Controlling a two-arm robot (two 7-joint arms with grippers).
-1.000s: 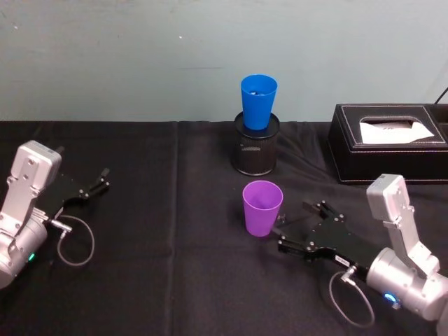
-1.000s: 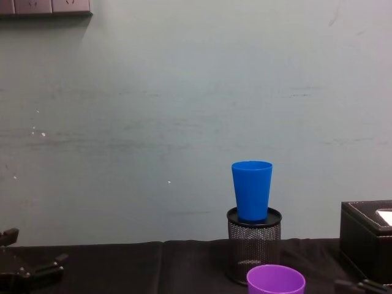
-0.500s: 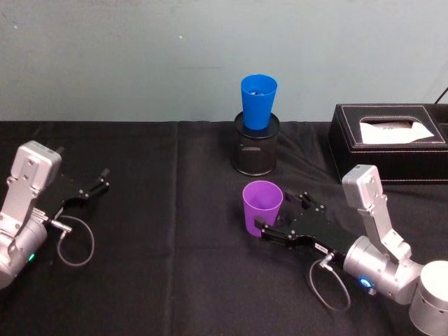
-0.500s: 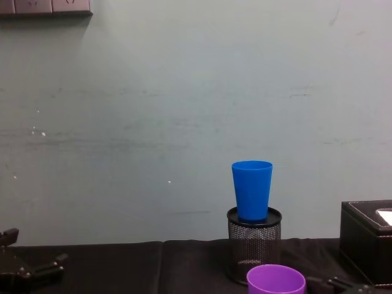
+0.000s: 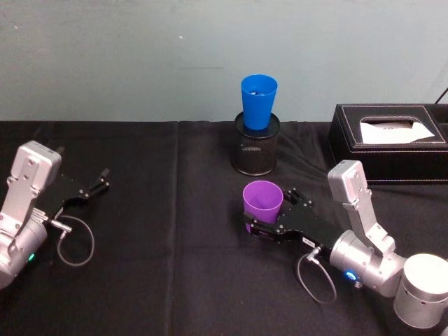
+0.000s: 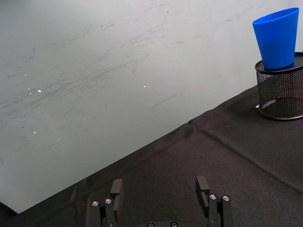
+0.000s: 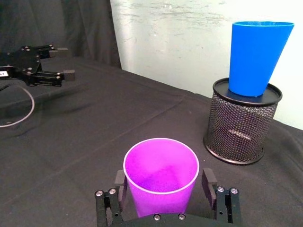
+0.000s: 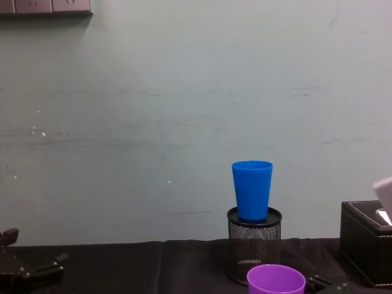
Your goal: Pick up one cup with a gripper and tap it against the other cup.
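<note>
Black cloth (image 5: 175, 280) under purple cup (image 5: 262, 203), pale wall (image 5: 140, 56) behind

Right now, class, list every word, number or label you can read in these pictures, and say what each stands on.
No text can be read.
White label on the right pincer: too small to read.
White sticker on the left pincer: cut off at the edge, unreadable.
Pale mark on the pen holder: blurred.
Purple cup, blue cup: plain.
</note>
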